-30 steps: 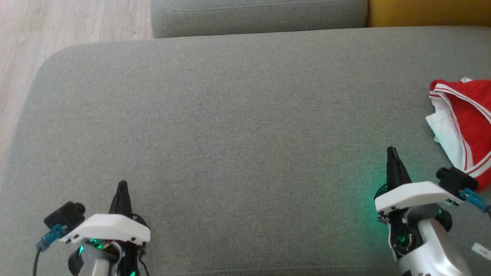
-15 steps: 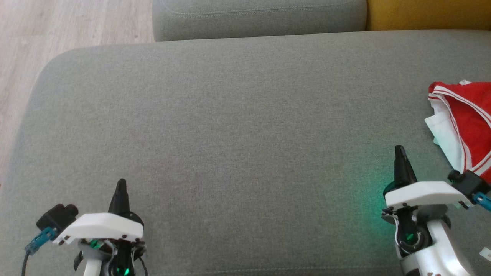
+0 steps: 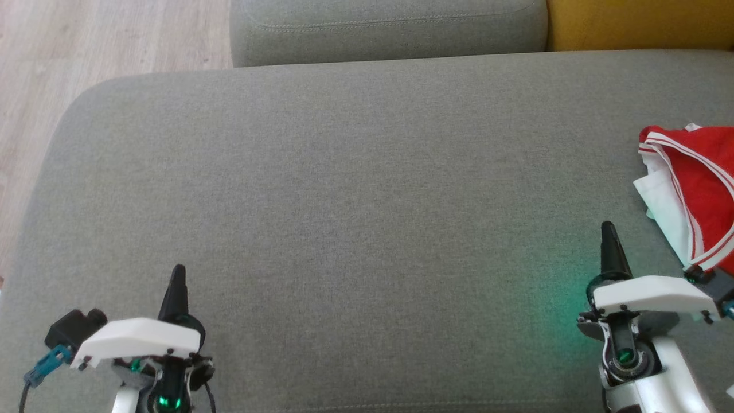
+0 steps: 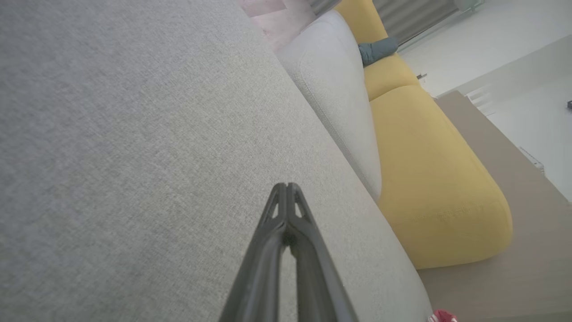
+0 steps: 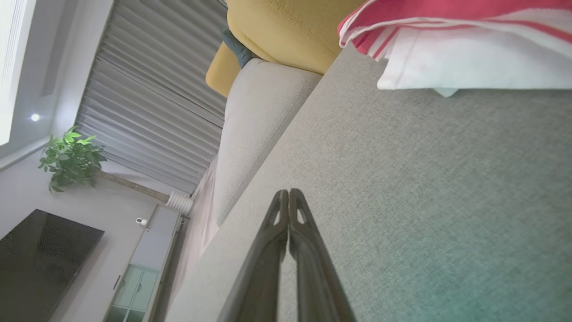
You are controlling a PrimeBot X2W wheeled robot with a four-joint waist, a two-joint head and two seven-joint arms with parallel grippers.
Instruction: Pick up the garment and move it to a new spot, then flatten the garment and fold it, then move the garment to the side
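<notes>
Since a second ago the whole head view has slid a little, so the camera has moved. Measured against the seat cushion [image 3: 344,201], the right gripper [image 3: 608,226] has edged sideways toward the garment [image 3: 702,172]. The left gripper [image 3: 178,269] has drifted slightly out to its own side. The garment lies as it did.

We note both grippers with fingers pressed together, tips meeting, nothing between them. Both wrist views confirm this.

The garment is red with white stripe trim and a white part beneath. It lies crumpled at the right end of the grey seat cushion, cut off by the head view's right edge. The right gripper is near it but apart, with the white hem beyond and to the right of its fingertips. The left gripper is well apart from it, over the cushion's near left part.

A green glow [image 3: 550,298] falls on the fabric beside the right gripper. Behind the seat we see a grey back cushion [image 3: 390,28] and a yellow cushion [image 3: 642,23], with pale wood floor [image 3: 86,46] to the left.
</notes>
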